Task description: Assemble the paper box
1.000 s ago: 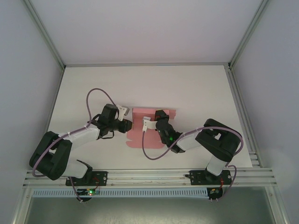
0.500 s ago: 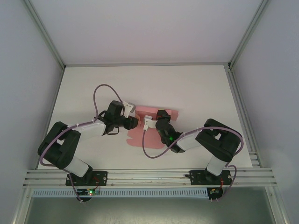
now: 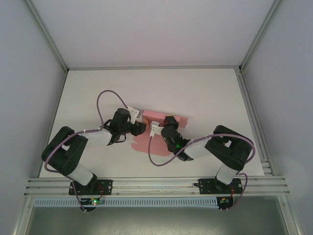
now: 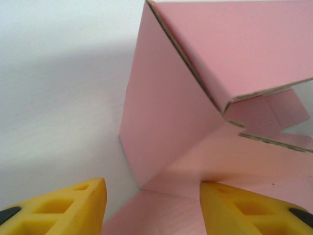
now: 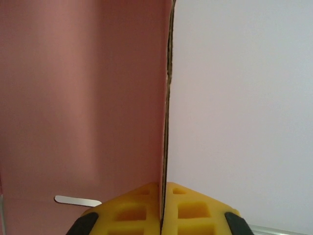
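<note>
Your right end effector (image 5: 164, 203) is pressed together on the edge of an upright panel of the paper box (image 3: 155, 116). The box sits partly folded at the middle of the tabletop (image 3: 210, 93). Your left end effector (image 4: 152, 198) is spread at the box's left side, holding nothing, with a raised wall just ahead of it.

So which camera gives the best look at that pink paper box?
The left wrist view: the paper box is close, with a raised wall, folded panels and flaps visible. The top external view shows the paper box small and partly covered. The right wrist view shows one panel edge-on, pinched by the right end effector.
</note>
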`<state>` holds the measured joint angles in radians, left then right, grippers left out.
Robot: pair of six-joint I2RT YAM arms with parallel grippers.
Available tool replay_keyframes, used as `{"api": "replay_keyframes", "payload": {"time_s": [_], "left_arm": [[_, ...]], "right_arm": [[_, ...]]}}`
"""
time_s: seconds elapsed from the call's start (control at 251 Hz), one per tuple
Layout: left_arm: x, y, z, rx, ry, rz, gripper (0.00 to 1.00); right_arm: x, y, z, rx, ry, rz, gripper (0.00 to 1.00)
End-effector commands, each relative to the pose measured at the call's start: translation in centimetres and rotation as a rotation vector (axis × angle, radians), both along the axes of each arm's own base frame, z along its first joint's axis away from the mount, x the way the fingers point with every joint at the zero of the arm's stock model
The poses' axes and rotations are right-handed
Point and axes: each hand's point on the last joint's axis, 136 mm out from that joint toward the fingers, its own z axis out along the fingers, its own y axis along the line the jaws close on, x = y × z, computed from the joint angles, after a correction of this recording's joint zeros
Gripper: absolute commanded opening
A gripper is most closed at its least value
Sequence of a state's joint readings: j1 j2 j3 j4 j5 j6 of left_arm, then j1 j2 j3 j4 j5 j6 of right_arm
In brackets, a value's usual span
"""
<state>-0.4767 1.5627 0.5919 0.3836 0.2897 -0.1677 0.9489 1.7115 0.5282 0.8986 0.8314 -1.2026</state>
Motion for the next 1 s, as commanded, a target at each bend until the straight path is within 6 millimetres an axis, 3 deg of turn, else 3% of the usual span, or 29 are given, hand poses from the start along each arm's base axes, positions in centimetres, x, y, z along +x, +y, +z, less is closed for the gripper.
{"api": "replay_keyframes", "payload": {"time_s": [0.0, 0.188, 0.359, 0.411, 0.499, 0.666, 0.838, 0.914, 0.998], "left_arm": [[2.2, -2.6, 4.2, -0.120, -0.189, -0.031, 0.53], [4.3, -1.9, 4.9, -0.112, -0.267, 0.081, 0.47], [4.4, -4.0, 5.9, -0.169, -0.318, -0.004, 0.37], [4.0, -4.9, 6.0, -0.161, -0.334, -0.056, 0.38], [4.0, -5.2, 6.4, -0.131, -0.366, -0.080, 0.52], [5.2, -4.0, 7.2, -0.092, -0.433, -0.021, 0.48], [4.7, -6.6, 7.4, -0.143, -0.418, -0.164, 0.50], [3.9, -7.8, 7.8, -0.187, -0.416, -0.249, 0.48], [3.9, -8.5, 8.2, -0.197, -0.406, -0.285, 0.32]], "right_arm": [[-3.1, 1.8, -5.7, -0.135, 0.181, 0.147, 0.00], [-3.3, 1.9, -6.2, -0.129, 0.204, 0.149, 0.00], [-3.6, 1.8, -6.7, -0.120, 0.247, 0.151, 0.00], [-3.6, 1.8, -6.9, -0.128, 0.254, 0.151, 0.00], [-3.7, 1.7, -7.3, -0.109, 0.286, 0.154, 0.00], [-3.5, 1.5, -7.3, -0.045, 0.356, 0.148, 0.00], [-3.7, 2.1, -7.7, -0.047, 0.408, 0.172, 0.00], [-3.7, 2.2, -8.1, -0.052, 0.420, 0.176, 0.00], [-3.4, 2.2, -8.2, -0.053, 0.422, 0.170, 0.00]]}}
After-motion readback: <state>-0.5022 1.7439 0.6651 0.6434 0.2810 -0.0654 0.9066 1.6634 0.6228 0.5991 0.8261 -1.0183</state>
